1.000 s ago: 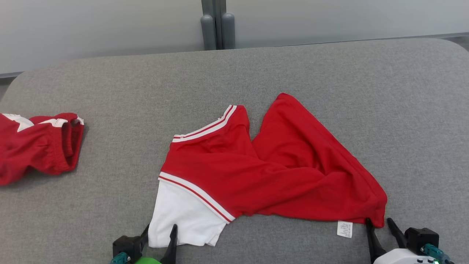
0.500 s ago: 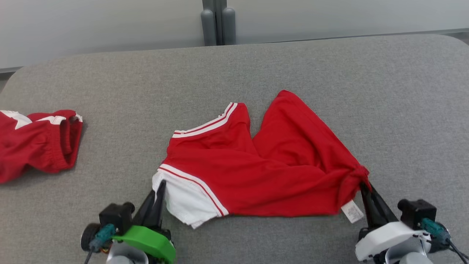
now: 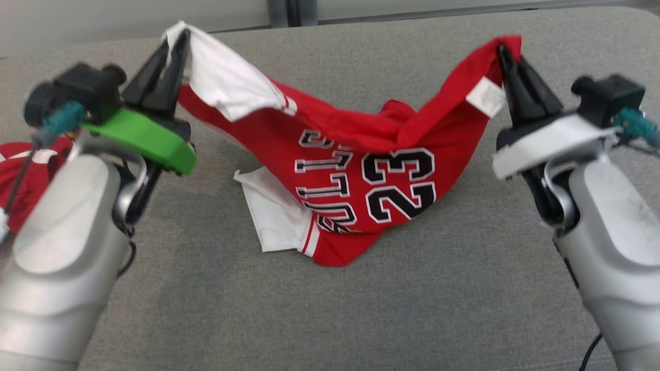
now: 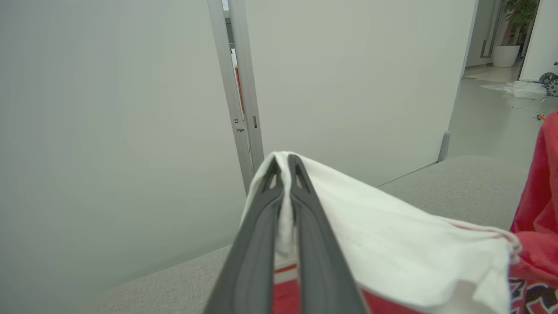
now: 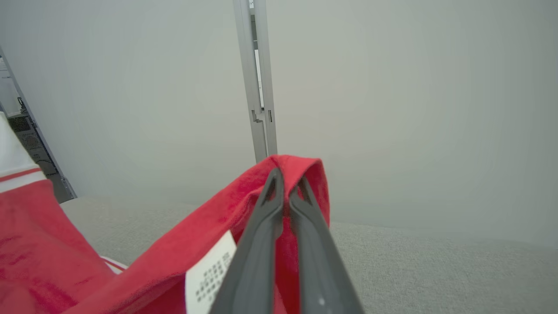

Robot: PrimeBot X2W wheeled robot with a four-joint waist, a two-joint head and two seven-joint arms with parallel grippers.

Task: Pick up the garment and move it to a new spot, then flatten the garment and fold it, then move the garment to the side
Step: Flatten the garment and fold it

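Jaws both clenched: left jaws on a white corner of the garment (image 3: 443,154), right jaws on its red hem beside the label (image 3: 484,98). It sags between them, lower end resting on the gray tabletop (image 3: 412,309). At far left lies a second red garment (image 3: 20,180). Pale wall (image 3: 103,20) behind.

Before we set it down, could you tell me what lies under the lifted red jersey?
The grey padded surface shows beneath the raised corners of the jersey; its sagging middle rests there, hiding the patch underneath.
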